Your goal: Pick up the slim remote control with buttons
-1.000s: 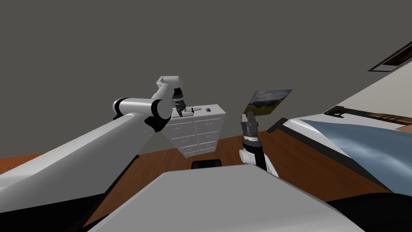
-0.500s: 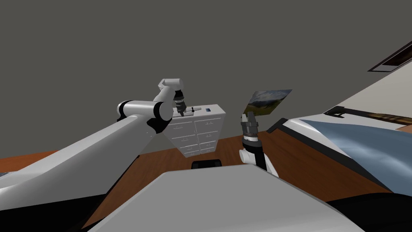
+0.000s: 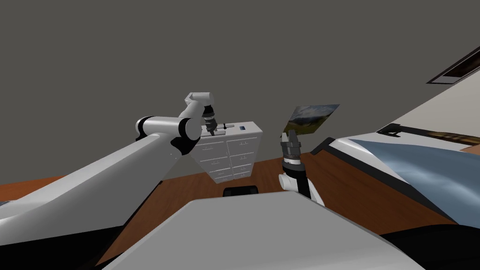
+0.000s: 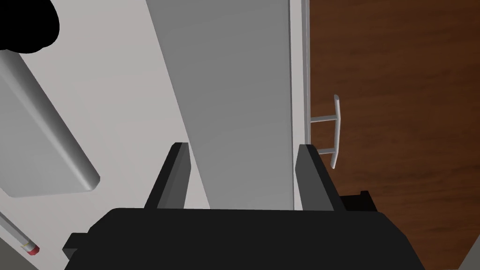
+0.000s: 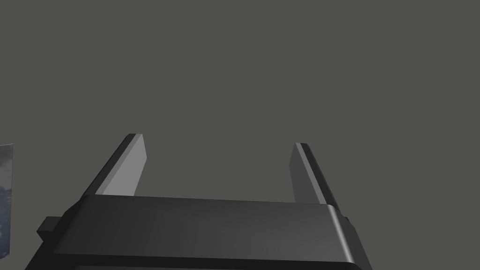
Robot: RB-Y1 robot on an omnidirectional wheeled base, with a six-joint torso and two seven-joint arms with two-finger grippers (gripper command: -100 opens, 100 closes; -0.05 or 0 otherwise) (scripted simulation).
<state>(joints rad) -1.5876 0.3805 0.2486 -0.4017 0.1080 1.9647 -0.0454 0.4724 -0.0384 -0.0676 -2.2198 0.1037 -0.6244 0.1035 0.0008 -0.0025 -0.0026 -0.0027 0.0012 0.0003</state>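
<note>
- Remote control [image 4: 239, 93]: a long, plain grey slab lying flat on top of the white dresser [image 3: 234, 154], running alongside the top's drawer-side edge. I can make out no buttons on it.
- Left gripper [image 4: 243, 149] hangs over the dresser top, pointing down at it. Its fingers are spread apart, one on each side of the remote. The finger on the drawer side stands at the remote's long edge, and the other leaves a strip of bare dresser top between itself and the slab.
- A second grey slab with rounded corners [image 4: 42, 140] lies further in on the dresser top, apart from the remote and clear of the fingers.
- A pencil with a red end [image 4: 21, 240] lies on the dresser top beside the gripper's body.
- A black shape [image 4: 23, 18] sits on the dresser top beyond the rounded slab, and I cannot tell what it is.
- A small item with a blue face [image 3: 243, 127] sits on the dresser top, on the far side of the remote from the left arm.
- The dresser's drawers are shut, and one handle [image 4: 335, 131] juts out just below the top's edge, over the brown wood floor [image 4: 398, 93].
- Right gripper [image 3: 289, 136] points upward, well apart from the dresser, with its fingers spread on nothing.
- A landscape picture [image 3: 311, 117] is just above the right gripper.
- A bed [image 3: 422, 164] with a blue cover lies well away from the dresser, with open floor between them.
</note>
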